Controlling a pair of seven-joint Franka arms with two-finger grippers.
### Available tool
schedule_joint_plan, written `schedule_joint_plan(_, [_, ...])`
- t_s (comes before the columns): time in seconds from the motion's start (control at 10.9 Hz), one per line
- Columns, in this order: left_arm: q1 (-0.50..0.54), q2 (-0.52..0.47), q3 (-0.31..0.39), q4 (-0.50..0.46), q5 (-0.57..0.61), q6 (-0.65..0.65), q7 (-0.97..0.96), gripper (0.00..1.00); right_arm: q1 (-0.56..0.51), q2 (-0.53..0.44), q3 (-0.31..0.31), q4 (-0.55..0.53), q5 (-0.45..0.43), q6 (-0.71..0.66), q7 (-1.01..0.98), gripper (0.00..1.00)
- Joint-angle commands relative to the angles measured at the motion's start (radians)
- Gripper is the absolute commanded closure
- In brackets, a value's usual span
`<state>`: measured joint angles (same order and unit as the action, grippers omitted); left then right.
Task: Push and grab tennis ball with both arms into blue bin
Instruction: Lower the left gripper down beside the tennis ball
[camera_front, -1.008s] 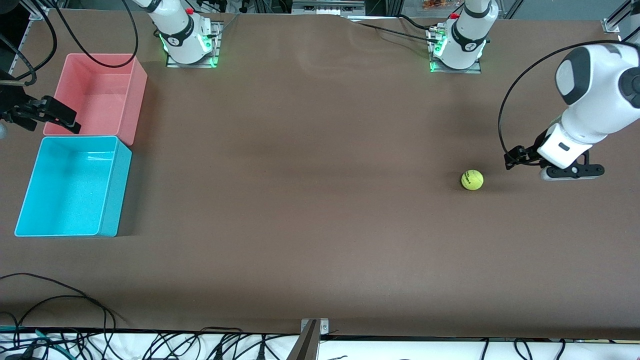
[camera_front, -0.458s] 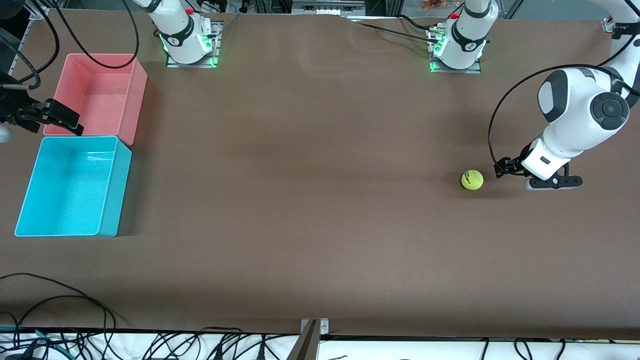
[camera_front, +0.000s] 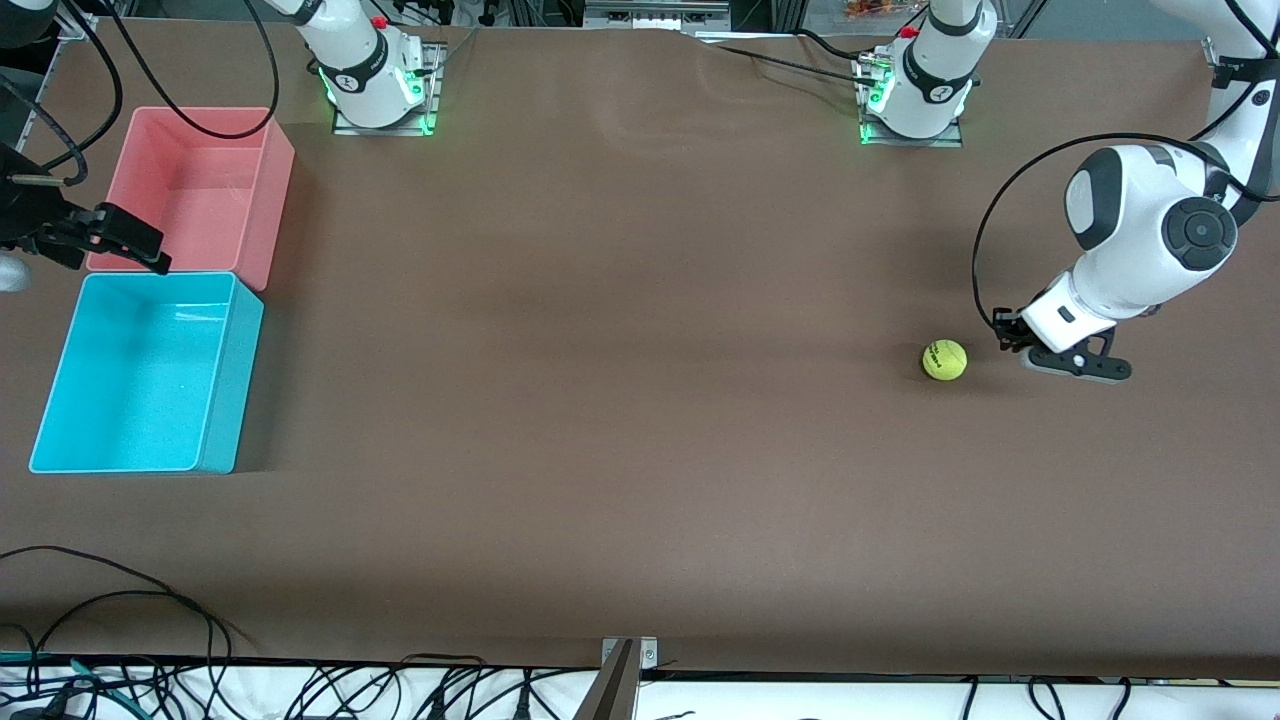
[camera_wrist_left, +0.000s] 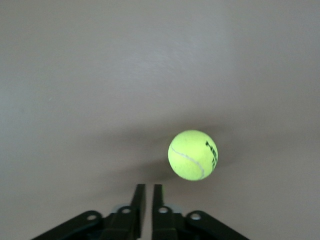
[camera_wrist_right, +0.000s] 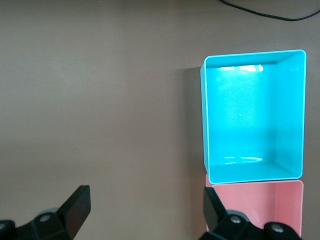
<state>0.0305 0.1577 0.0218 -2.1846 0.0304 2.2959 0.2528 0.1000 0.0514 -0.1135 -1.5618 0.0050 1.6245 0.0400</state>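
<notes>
Toward the left arm's end of the brown tabletop (camera_front: 620, 400) the tennis ball (camera_front: 944, 360) sits alone on the bare surface, yellow-green with a dark printed mark on its side. Just beside it, low over the tabletop, is the left hand (camera_front: 1004, 333), at the end of the white left arm (camera_front: 1150, 225) that bends down from the edge of the front view. The left wrist view shows the two fingers (camera_wrist_left: 138, 200) of this hand pressed nearly together with only a thin slit between them, pinching nothing; the ball (camera_wrist_left: 193, 155) lies a little ahead of the fingertips and off to one side, apart from them, with its shadow on the tabletop beneath it.

At the right arm's end stand two open bins of the same size, touching end to end. The blue bin (camera_front: 235, 375) is the nearer to the front camera, and the pink bin (camera_front: 275, 200) is farther from it. Both hold nothing that can be seen. The right hand (camera_front: 120, 236) waits above the pink bin, near the seam where the two bins meet. In the right wrist view its fingers (camera_wrist_right: 75, 207) are spread wide and carry nothing, with the blue bin (camera_wrist_right: 207, 125) and a strip of the pink bin (camera_wrist_right: 260, 205) below them
</notes>
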Motion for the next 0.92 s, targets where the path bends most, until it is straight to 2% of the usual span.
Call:
schedule_joint_plan(0.0, [0.017,0.003,-0.003,-0.009,-0.015,0.01,0.294,1.0,0.004,0.019,-0.002,0.026,0.01,-0.003,0.011,0.0])
schedule_joint_plan(0.28, [0.017,0.009,-0.002,-0.018,-0.014,0.022,0.503,1.0,0.003,0.021,-0.002,0.028,0.01,-0.003,0.011,0.0])
schedule_joint_plan(0.73, [0.04,0.04,0.003,-0.057,-0.015,0.16,0.98,1.0,0.003,0.028,-0.002,0.026,0.01,0.003,0.011,0.0])
schedule_joint_plan(0.83, [0.04,0.042,0.006,-0.057,-0.015,0.165,1.038,0.97,0.003,0.031,-0.002,0.028,0.01,0.003,0.011,0.0])
